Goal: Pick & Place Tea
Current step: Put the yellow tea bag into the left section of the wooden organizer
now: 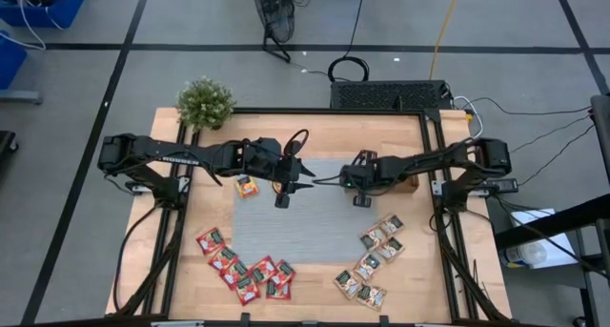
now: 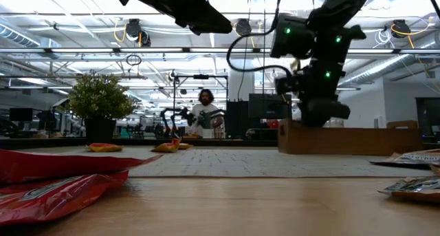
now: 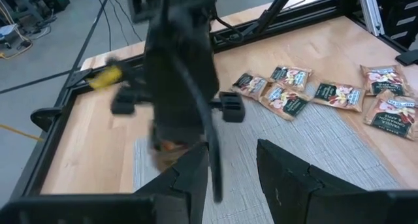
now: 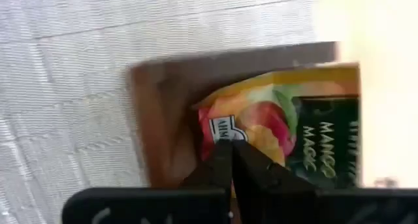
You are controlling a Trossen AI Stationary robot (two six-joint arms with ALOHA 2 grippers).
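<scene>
Tea sachets (image 1: 246, 273) lie in groups on the table's near side, red left, pale-green right; one orange sachet (image 4: 261, 129) is held over the wooden tray (image 4: 163, 113), seen only in the right wrist view. Right gripper (image 4: 233, 160) shut w/ that sachet held, above the tray. Left gripper (image 3: 232, 162) part open, empty, over the mat (image 1: 315, 222). Judgement: grasp step done; next calls for lifting the sachet clear of the tray.

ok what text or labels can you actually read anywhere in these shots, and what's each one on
"MANGO MAGIC": on the orange-yellow sachet held in the shut right gripper, over the wooden tray.
"AHM...": start of a brand name on the same sachet's white label, cut off by the gripper.
Red sachets: print too small to read.
Pale and dark green sachets: print blurred, unreadable.
Nothing else carries readable text.
</scene>
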